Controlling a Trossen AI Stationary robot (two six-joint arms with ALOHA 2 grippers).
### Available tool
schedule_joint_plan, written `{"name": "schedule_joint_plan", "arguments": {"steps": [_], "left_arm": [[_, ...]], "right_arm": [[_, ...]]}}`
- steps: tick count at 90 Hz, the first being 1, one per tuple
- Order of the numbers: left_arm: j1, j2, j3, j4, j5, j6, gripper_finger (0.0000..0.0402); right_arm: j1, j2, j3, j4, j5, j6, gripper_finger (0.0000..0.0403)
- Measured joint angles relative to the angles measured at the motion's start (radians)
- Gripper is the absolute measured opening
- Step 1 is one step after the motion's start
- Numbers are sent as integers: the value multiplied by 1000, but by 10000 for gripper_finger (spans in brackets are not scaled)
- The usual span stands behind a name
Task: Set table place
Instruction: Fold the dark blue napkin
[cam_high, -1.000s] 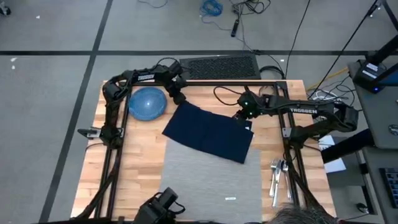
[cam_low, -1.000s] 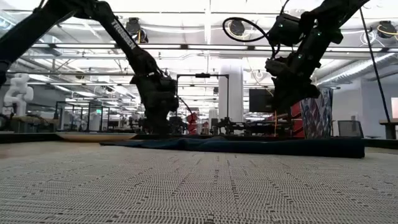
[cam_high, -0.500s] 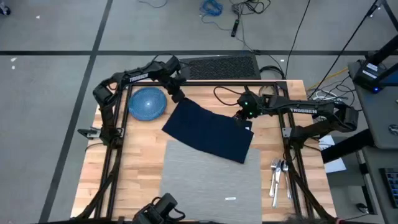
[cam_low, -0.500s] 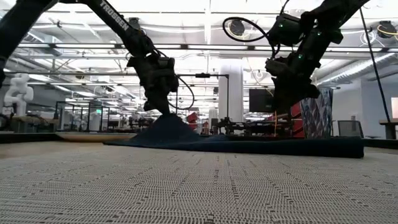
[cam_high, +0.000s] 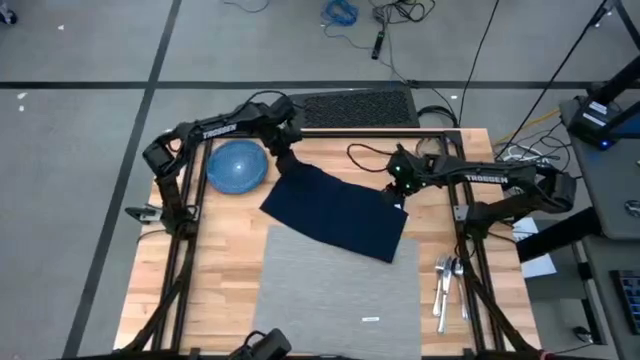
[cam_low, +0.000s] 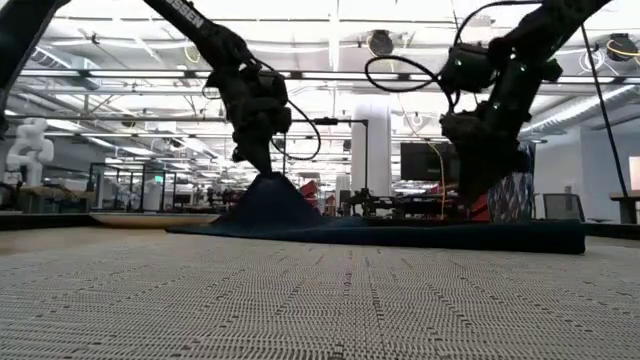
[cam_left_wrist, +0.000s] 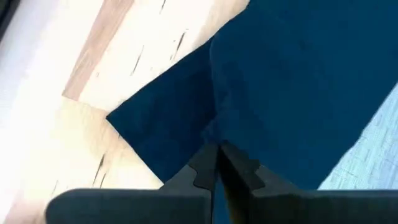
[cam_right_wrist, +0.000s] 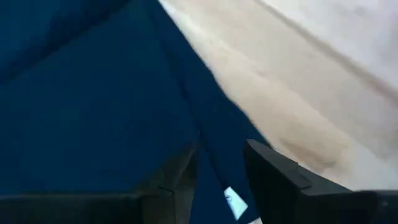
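While pinching napkin (cam_high: 335, 211) corner beside blue dish (cam_high: 237, 165) | left gripper (cam_high: 287, 158) clamped, peak tenting | right gripper (cam_high: 397, 195) parted over far corner | soft, limp; grab corners.

A robotics lab is showing itself: beyond the table (cam_high: 225, 260), cables (cam_high: 340, 12) are trailing over grey floor, a white robot arm (cam_low: 25, 150) is standing among workstations, and ceiling strip lights (cam_low: 330, 35) are glowing overhead.
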Motion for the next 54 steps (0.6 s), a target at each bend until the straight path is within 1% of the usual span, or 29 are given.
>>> {"name": "schedule_joint_plan", "arguments": {"steps": [6, 18, 27, 44, 54], "left_arm": [[-2, -9, 0, 1, -9, 0, 0], [-1, -11, 0, -8, -54, 2, 0], [-1, -12, 0, -23, -98, 24, 0], [-2, -12, 0, -28, -116, 45, 0], [-1, -12, 0, -27, -126, 48, 0]], "right_arm": [[2, 0, -16, 5, -31, 11, 123], [7, 0, -26, 6, -46, 18, 123], [6, 0, -26, 14, -48, 18, 123], [-1, 0, -26, -40, -46, 21, 122], [-17, 0, -26, -82, -18, 21, 106]]}}
